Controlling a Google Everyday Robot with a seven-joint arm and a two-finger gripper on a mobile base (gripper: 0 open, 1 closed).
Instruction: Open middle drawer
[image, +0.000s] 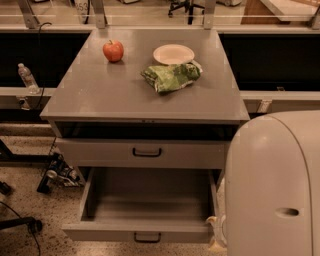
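Nearest, at the right, the white robot body (275, 185) hides much. Just left of it a pale piece, probably the end effector (214, 231), sits at the right front corner of the middle drawer (145, 231). It is apart. The drawer stands far out and empty, so the task looks nearly done. Above it the taller drawer (145, 152) is shut. On the surface (100, 95) lie a green bag (171, 76), a plate (173, 53) and an apple (113, 50), well back from the front edge, so out of the way.
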